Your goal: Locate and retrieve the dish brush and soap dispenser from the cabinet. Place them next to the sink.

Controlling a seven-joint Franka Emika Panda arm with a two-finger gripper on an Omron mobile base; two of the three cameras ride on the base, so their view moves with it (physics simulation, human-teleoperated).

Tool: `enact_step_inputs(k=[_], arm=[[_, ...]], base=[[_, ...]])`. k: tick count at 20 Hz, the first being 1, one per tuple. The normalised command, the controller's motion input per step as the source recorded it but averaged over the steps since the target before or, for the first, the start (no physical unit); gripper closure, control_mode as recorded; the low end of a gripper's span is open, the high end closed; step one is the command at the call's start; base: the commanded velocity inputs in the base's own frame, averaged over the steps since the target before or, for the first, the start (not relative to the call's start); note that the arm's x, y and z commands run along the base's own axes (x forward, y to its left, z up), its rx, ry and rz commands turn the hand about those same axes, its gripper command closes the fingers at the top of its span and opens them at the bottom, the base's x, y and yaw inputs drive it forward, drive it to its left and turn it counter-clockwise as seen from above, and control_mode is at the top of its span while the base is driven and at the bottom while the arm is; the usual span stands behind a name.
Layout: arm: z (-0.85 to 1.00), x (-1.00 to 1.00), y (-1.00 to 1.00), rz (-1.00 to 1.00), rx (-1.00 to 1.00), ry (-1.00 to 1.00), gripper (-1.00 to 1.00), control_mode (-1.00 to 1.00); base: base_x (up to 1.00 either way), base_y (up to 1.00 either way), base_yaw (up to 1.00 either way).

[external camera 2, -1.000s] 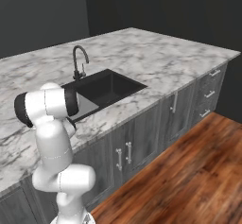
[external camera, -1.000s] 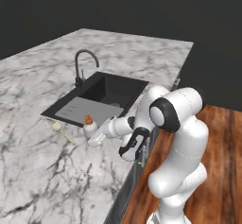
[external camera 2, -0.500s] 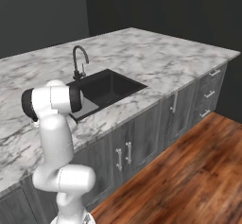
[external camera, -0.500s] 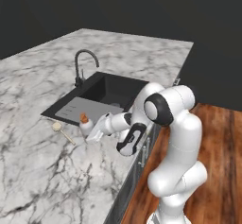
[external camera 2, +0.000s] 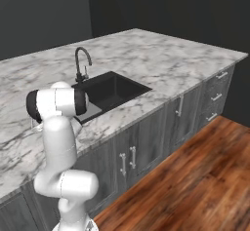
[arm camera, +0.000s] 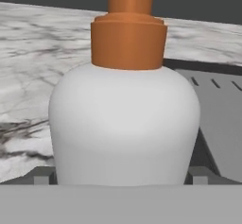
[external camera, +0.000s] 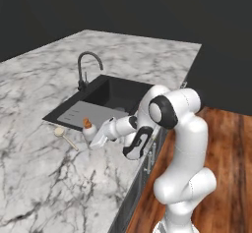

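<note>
The soap dispenser [external camera: 88, 130], a white rounded bottle with an orange pump top, stands upright on the marble just in front of the sink's grey draining section [external camera: 86, 114]. My gripper [external camera: 92, 138] is open around its base. In the hand view the soap dispenser [arm camera: 124, 119] is very close, with a dark fingertip [arm camera: 43, 175] low on either side of it. The dish brush [external camera: 63, 134] lies flat on the counter just left of the bottle. The sink [external camera: 120, 93] has a black gooseneck faucet [external camera: 86, 70]. The cabinets under the counter are in view.
The counter edge [external camera: 133, 178] runs close under my forearm, with grey base cabinet doors [external camera 2: 128, 159] and drawers [external camera 2: 215, 96] below it. Wood floor [external camera 2: 195, 181] lies beyond. Open marble [external camera: 44, 178] stretches left and in front of the brush.
My arm's elbow has swung a little left toward the counter. The hand stays at the soap dispenser with the jaws wide; the bottle has shifted a little left, and the brush has not moved.
</note>
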Motion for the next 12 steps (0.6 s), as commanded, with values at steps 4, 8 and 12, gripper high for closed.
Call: enact_step_inputs(k=[4, 8, 12], arm=[[-1.0, 0.0, -0.21, 0.0, -0.07, 0.2, -1.0, -1.0], [-1.0, 0.0, -0.29, -0.03, -0.09, 0.19, -1.0, -1.0], [-1.0, -0.05, -0.2, -0.02, -0.09, 0.12, -1.0, -1.0]], base=[[0.0, 0.0, 0.0], [0.0, 0.0, 0.0], [0.0, 0.0, 0.0]])
